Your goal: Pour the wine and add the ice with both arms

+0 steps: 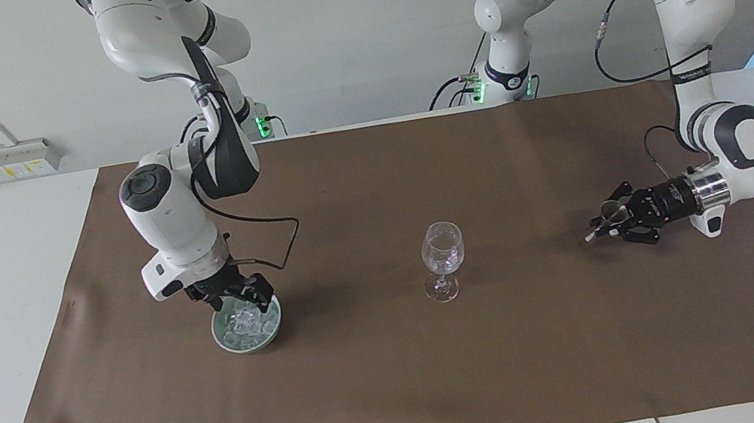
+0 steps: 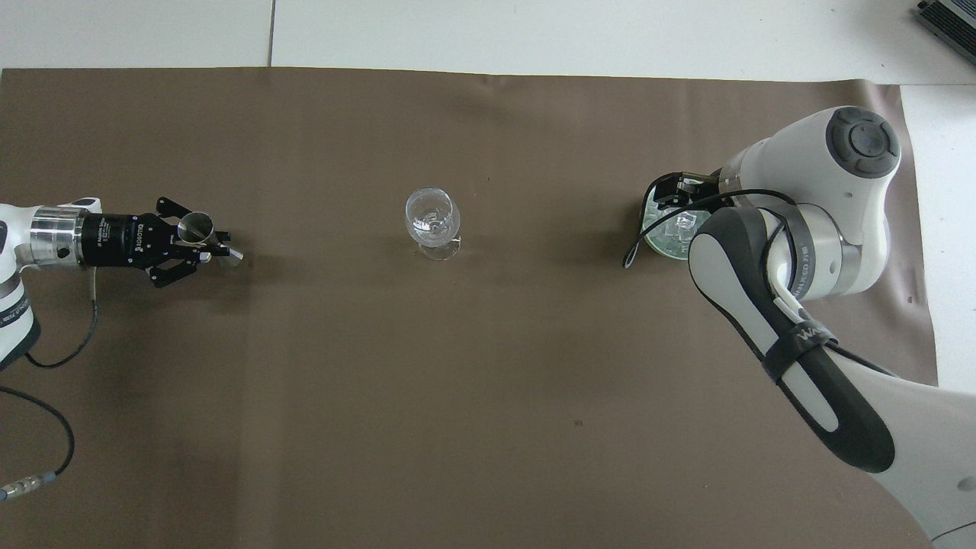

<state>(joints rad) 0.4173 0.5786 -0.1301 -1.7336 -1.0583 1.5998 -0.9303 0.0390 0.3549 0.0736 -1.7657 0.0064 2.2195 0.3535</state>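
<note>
The right gripper (image 1: 238, 296), fingers apart, hovers just above glassy ice chunks (image 1: 248, 323) heaped in a round pale-green bowl (image 1: 229, 341), while the left gripper (image 1: 612, 222) clamps the small steel hourglass jigger (image 1: 607, 210) above the brown-covered worktop (image 1: 407, 390), well apart from the clear stemmed glass (image 1: 443, 255).
</note>
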